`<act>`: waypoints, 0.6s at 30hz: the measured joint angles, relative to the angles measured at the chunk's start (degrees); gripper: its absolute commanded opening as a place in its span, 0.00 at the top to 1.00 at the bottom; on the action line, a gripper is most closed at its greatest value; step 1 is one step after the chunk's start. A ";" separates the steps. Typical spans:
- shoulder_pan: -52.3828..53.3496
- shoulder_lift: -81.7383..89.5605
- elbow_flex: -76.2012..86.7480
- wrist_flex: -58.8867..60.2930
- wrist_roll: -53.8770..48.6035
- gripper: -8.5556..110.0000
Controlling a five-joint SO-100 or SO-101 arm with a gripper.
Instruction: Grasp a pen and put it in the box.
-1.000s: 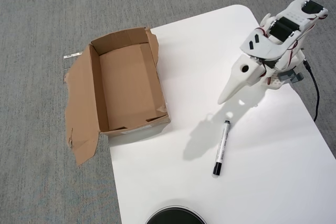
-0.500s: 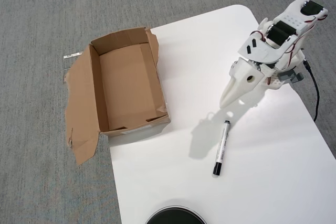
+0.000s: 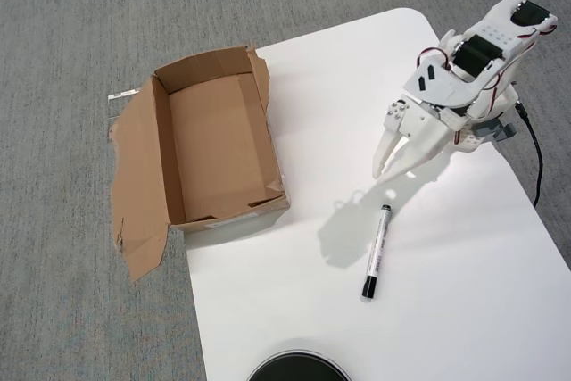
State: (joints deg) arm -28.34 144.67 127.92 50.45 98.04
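The pen is a slim white marker with a black cap at its near end. It lies on the white table, pointing roughly up and down in the overhead view. The box is an open, empty brown cardboard box with ragged flaps, standing at the table's left edge. My white gripper hangs above the table, up and slightly right of the pen and well apart from it. Its fingers point down-left and look close together, with nothing between them.
The white table has a rounded top corner and grey carpet beyond it. A round black object sits at the table's bottom edge. A black cable runs down the right side near the arm's base.
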 measured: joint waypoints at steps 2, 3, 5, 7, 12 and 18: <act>-0.35 0.00 0.00 0.00 -9.76 0.92; -0.53 0.00 0.00 0.00 -13.71 0.92; -0.62 0.00 0.00 0.00 -19.16 0.92; -0.62 -0.79 0.18 0.00 -22.41 0.92; -0.44 -5.54 0.18 0.00 -23.91 0.88; -0.70 -10.28 0.26 0.00 -24.08 0.78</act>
State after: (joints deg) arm -29.05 134.38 128.19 50.45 73.96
